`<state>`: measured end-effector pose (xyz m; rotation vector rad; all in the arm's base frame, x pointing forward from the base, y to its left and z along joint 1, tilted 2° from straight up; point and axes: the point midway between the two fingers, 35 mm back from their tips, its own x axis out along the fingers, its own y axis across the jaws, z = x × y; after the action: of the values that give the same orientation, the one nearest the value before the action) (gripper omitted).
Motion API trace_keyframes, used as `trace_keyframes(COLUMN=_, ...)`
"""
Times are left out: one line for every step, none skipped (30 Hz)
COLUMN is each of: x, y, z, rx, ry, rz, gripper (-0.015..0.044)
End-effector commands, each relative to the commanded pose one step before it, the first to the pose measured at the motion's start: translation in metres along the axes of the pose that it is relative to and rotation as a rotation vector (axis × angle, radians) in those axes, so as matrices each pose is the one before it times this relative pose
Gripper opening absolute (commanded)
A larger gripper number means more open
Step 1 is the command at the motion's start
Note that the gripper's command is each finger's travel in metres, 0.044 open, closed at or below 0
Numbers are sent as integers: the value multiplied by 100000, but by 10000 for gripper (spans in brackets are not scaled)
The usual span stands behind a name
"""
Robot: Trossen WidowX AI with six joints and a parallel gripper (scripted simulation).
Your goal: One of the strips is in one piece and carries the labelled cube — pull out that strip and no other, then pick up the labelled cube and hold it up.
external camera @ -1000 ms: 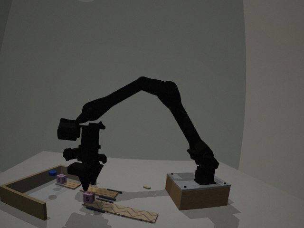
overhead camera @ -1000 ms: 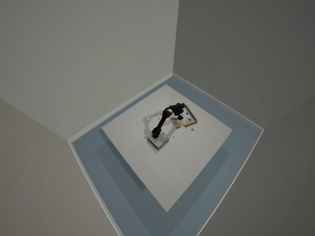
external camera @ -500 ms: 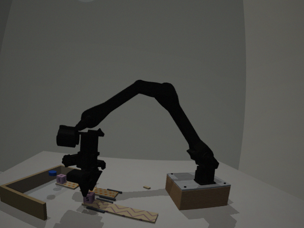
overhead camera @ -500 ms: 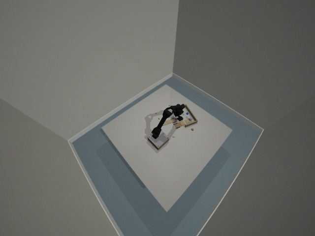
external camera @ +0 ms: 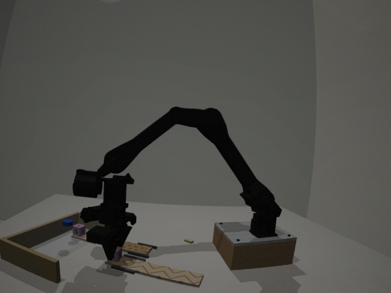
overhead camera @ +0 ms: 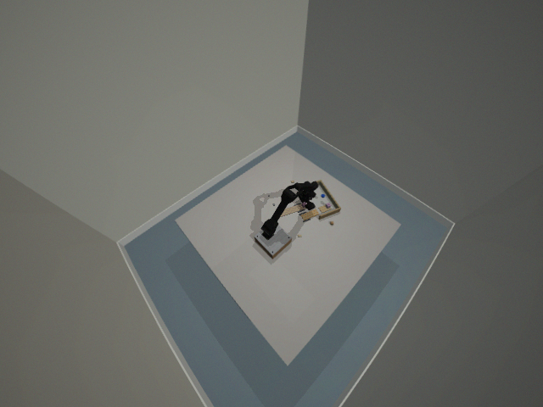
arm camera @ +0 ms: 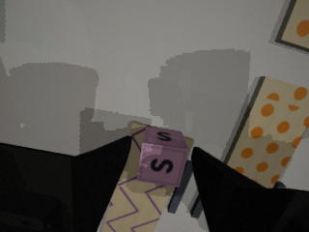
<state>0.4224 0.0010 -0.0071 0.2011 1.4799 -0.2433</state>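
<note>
A pink cube marked "S" (arm camera: 161, 157) (external camera: 118, 252) sits on the end of a tan strip with a purple zigzag (arm camera: 126, 203) (external camera: 164, 272). The strip lies on the table between short dark bars (external camera: 123, 268) (arm camera: 181, 193). My gripper (arm camera: 161, 146) (external camera: 112, 253) (overhead camera: 305, 204) points straight down over the cube. Its fingers stand half open, one on each side of the cube, low at the cube's height, with a thin gap at each side. A strip with orange dots (arm camera: 270, 140) (external camera: 138, 247) lies beside it, split from a further dotted piece (arm camera: 296, 26).
A second pink labelled cube (external camera: 79, 229) (overhead camera: 327, 204) and a blue disc (external camera: 67, 221) (overhead camera: 322, 195) lie inside a low wooden-walled pen (external camera: 28, 257) (overhead camera: 333, 199). The arm's wooden base (external camera: 255, 252) (overhead camera: 272, 245) stands to the right. A small tan block (external camera: 189, 240) lies on the table.
</note>
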Motion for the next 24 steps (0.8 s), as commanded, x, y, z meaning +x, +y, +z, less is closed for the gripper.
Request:
trace_keyframes(x=275, y=24, z=-222, rx=-551, ry=643, rz=416, gripper=250)
trace_keyframes(x=0, y=0, z=0, rx=0, ry=0, rz=0, gripper=250)
trace_keyframes(x=0, y=0, z=0, rx=0, ry=0, rz=0, gripper=250)
trace_keyframes(x=-195, y=-36, z=177, rx=548, ry=-549, rz=-445, gripper=224)
trace_keyframes(x=0, y=0, z=0, rx=0, ry=0, rz=0, gripper=197)
trace_keyframes(x=0, y=0, z=0, rx=0, ry=0, rz=0, gripper=171)
trace_keyframes(x=0, y=0, z=0, rx=0, ry=0, rz=0, gripper=145)
trace_keyframes(x=0, y=0, z=0, rx=0, ry=0, rz=0, gripper=138)
trace_keyframes(x=0, y=0, z=0, rx=0, ry=0, rz=0, gripper=132)
trace_keyframes(x=0, y=0, z=0, rx=0, ry=0, rz=0, gripper=125)
trace_keyframes(x=0, y=0, z=0, rx=0, ry=0, rz=0, gripper=118)
trace_keyframes(x=0, y=0, z=0, rx=0, ry=0, rz=0, gripper=112)
trace_keyframes(x=0, y=0, z=0, rx=0, ry=0, rz=0, gripper=105)
trace_keyframes(x=0, y=0, z=0, rx=0, ry=0, rz=0, gripper=98)
trace_keyframes(x=0, y=0, z=0, rx=0, ry=0, rz=0, gripper=72)
trace_keyframes(x=0, y=0, z=0, rx=0, ry=0, rz=0, gripper=46)
trace_keyframes(x=-46, y=-45, z=13, rx=-144, ry=-40, rz=115, gripper=20)
trace_keyframes(x=-137, y=-134, z=39, rx=-432, ry=-124, rz=343, gripper=0)
trace_keyframes(x=-241, y=-193, z=-16, rx=-570, ry=-156, rz=448, gripper=0)
trace_keyframes(x=-290, y=-69, z=-345, rx=38, ry=88, rz=-37, gripper=0)
trace_keyframes(x=-284, y=-72, z=-350, rx=38, ry=89, rz=-37, gripper=0)
trace_keyframes(x=-278, y=-74, z=-355, rx=38, ry=89, rz=-37, gripper=0)
trace_keyframes(x=-272, y=-76, z=-359, rx=38, ry=90, rz=-38, gripper=0)
trace_keyframes(x=-266, y=-78, z=-363, rx=38, ry=90, rz=-38, gripper=0)
